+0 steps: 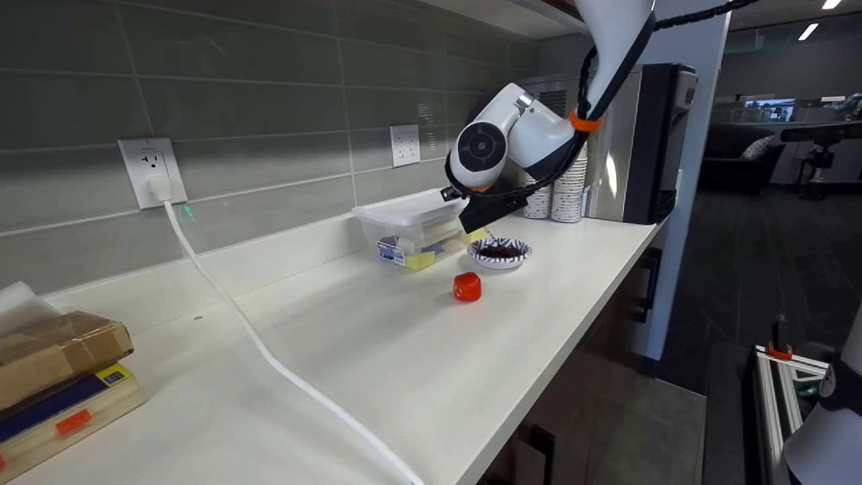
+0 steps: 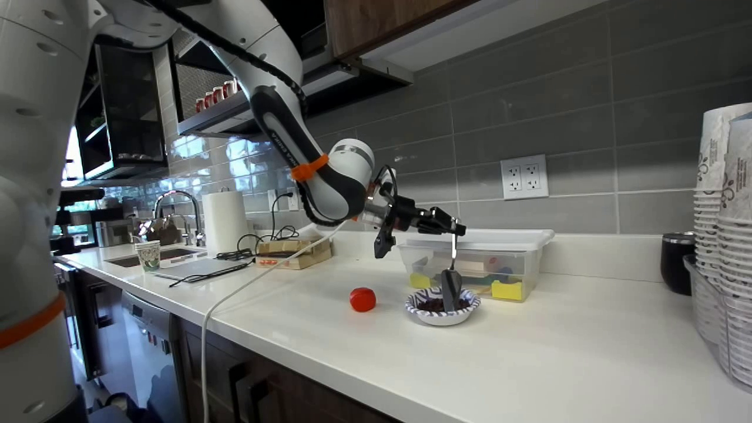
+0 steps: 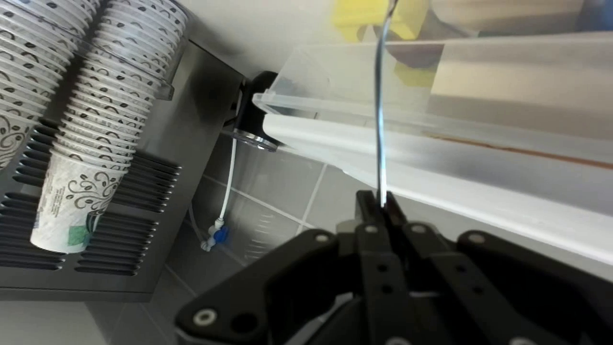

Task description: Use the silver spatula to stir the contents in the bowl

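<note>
The small white bowl with a dark blue pattern stands on the counter in both exterior views. It holds dark contents. My gripper is shut on the handle of the silver spatula, above the bowl. The spatula hangs nearly upright with its blade down in the bowl, its lower end at the dark contents. In an exterior view the arm hides most of the spatula. In the wrist view only the thin handle shows; the blade and bowl are out of view.
A small red object lies beside the bowl. A clear lidded plastic container stands close behind it against the wall. Stacked paper cups and a white cable are on the counter.
</note>
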Action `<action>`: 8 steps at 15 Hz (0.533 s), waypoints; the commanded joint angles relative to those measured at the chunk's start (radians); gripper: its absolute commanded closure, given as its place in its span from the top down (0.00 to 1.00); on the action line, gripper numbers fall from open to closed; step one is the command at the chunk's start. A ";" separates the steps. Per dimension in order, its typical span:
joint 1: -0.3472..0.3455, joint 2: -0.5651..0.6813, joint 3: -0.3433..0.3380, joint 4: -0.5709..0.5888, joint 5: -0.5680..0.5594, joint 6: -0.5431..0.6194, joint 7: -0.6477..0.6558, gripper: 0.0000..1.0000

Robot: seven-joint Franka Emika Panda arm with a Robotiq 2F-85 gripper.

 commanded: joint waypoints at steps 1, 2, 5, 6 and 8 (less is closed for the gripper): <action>0.024 0.002 -0.007 -0.032 0.085 -0.018 -0.116 0.01; 0.027 0.003 -0.007 -0.036 0.087 -0.024 -0.137 0.01; 0.034 0.009 -0.007 -0.048 0.079 -0.046 -0.163 0.01; 0.035 0.013 -0.007 -0.050 0.067 -0.055 -0.153 0.01; 0.038 0.025 -0.006 -0.050 0.050 -0.078 -0.133 0.01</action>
